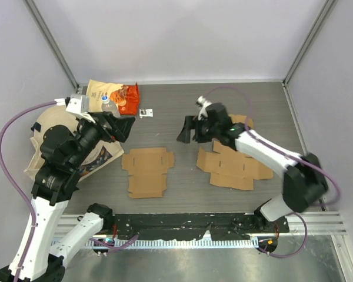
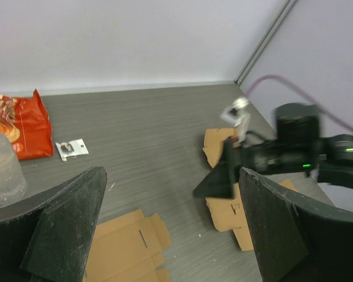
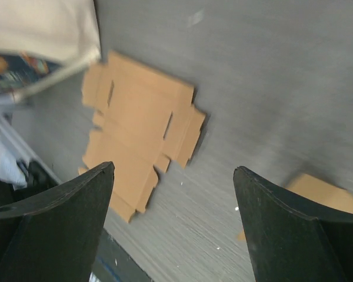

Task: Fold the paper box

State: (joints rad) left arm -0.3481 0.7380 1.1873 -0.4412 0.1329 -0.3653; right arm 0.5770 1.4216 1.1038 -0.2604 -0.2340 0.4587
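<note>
Left arm (image 1: 44, 182) rising from lower left, bent toward centre, left gripper (image 1: 122, 126) with jaws spread wide, empty, right arm (image 1: 265, 154) stretching from lower right to upper middle, right gripper (image 1: 189, 130) likewise spread wide, empty

The surface (image 1: 176, 106) is seen in grey, marked with a fine wood-like grain. The box (image 1: 147, 171) is coloured plain brown, as is the stack (image 1: 232, 167) near it. The snack bag (image 1: 127, 97) is printed in orange-red. The tote (image 1: 109, 154) is cream with a dark, many-coloured print. The left tool (image 1: 120, 125) and right tool (image 1: 188, 130) are finished in black. The cables (image 1: 226, 89) are sheathed in purple.
</note>
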